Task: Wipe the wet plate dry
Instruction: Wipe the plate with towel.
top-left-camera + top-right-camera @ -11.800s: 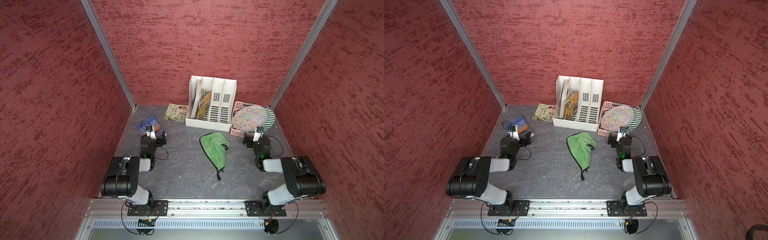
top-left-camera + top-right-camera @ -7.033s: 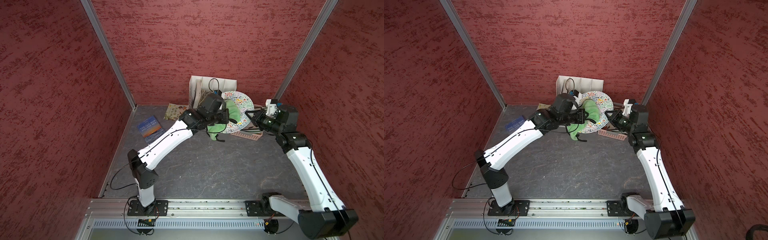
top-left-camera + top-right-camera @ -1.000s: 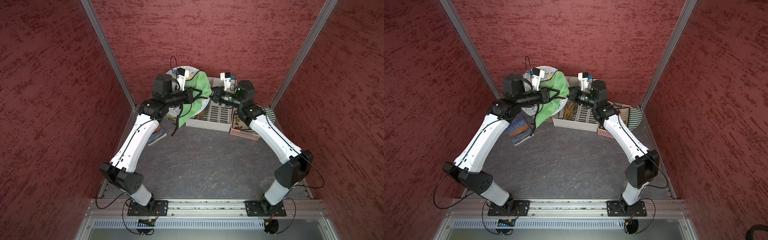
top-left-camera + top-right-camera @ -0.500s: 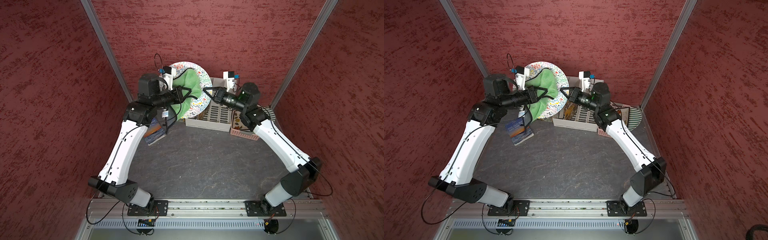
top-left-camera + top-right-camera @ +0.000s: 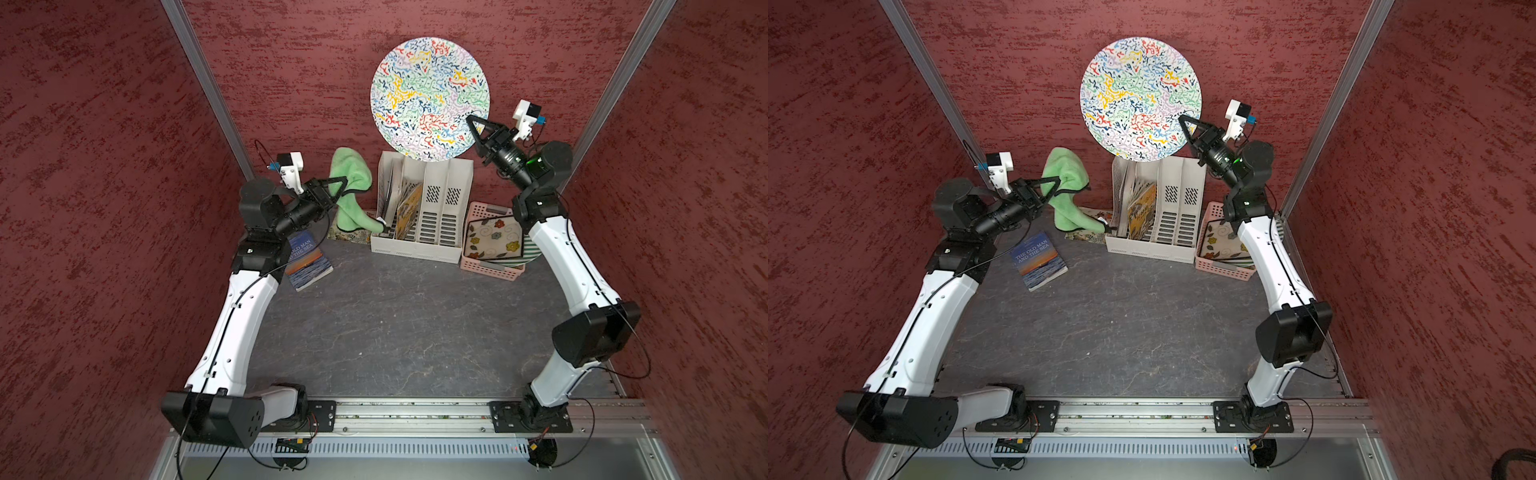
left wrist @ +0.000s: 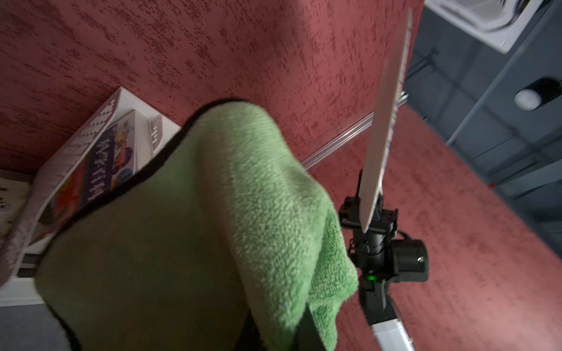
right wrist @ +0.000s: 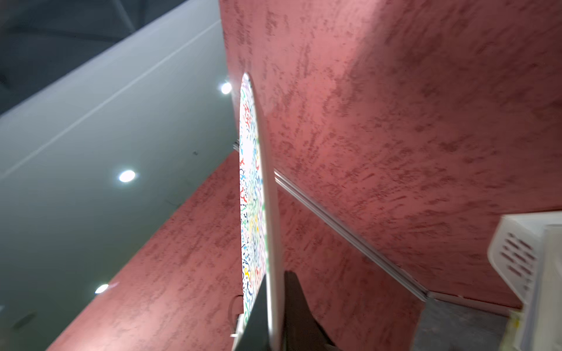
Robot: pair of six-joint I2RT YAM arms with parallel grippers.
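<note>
right claw (image 5: 471, 120) pinches plate (image 5: 430, 97) aloft; left claw (image 5: 343, 181) grips cloth (image 5: 349, 195)

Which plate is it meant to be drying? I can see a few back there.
Look at the red back wall, just above the white file rack. There the right gripper holds a round plate by its edge, up in the air. It alone is covered in tiny multicoloured squiggles; the flowered dish and striped plate sit in the pink basket.
</note>
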